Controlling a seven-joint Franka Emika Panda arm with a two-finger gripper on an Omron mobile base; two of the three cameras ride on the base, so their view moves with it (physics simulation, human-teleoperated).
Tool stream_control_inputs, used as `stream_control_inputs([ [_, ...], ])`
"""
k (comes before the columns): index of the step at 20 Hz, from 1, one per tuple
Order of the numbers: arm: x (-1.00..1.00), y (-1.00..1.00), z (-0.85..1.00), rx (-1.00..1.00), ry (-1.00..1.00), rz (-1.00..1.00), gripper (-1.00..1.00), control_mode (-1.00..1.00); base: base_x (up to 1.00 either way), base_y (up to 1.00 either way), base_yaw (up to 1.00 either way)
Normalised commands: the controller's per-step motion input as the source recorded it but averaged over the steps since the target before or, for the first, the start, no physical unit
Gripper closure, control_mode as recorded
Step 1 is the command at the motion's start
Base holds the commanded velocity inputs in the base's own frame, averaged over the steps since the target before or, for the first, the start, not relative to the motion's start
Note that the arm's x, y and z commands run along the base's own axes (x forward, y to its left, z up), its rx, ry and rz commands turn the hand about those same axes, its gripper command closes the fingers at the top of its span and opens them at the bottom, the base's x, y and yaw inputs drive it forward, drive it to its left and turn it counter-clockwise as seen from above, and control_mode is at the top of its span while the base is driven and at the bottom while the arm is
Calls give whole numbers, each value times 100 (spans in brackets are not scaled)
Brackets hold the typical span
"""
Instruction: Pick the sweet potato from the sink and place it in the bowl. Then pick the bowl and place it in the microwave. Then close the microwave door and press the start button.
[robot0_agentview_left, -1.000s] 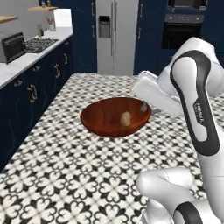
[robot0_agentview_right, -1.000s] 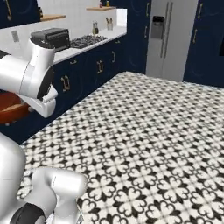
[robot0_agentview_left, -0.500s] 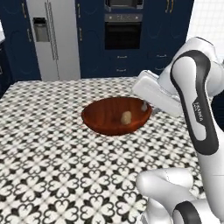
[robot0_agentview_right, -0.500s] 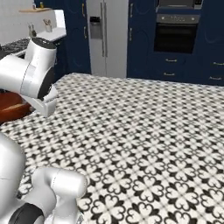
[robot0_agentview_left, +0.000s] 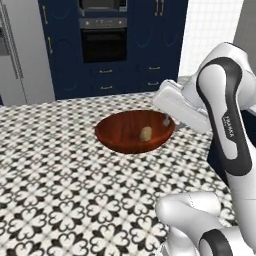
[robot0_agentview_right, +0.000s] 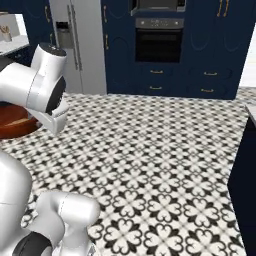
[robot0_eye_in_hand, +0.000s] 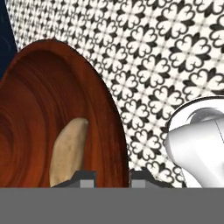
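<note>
Bowl (robot0_agentview_left: 131, 134) — reddish-brown, wooden, carried above the patterned floor (robot0_agentview_left: 60, 165) with its right rim pinched in the tool (robot0_eye_in_hand: 113, 177), one finger on each side of the wall. Sweet potato (robot0_agentview_left: 145, 133) — tan, lying inside the bowl, right of its centre. Black oven (robot0_agentview_left: 103, 42) in dark blue cabinets, far behind.

Black-and-white patterned floor (robot0_agentview_left: 60, 175) underfoot. Navy cabinets (robot0_agentview_right: 210, 45) behind, with black wall oven (robot0_agentview_left: 103, 42) inset; grey fridge (robot0_agentview_right: 75, 45) to its left.

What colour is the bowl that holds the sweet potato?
Glossy reddish-brown bowl, like dark wood; clearest in the left base view.
</note>
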Motion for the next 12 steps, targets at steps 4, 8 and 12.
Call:
stream_control_inputs([
  [4,0,0,0,0,0,0,100,100,100,-67,-3],
  [8,0,0,0,0,0,0,100,100,100,-56,-1],
  [12,0,0,0,0,0,0,100,100,100,-14,0],
])
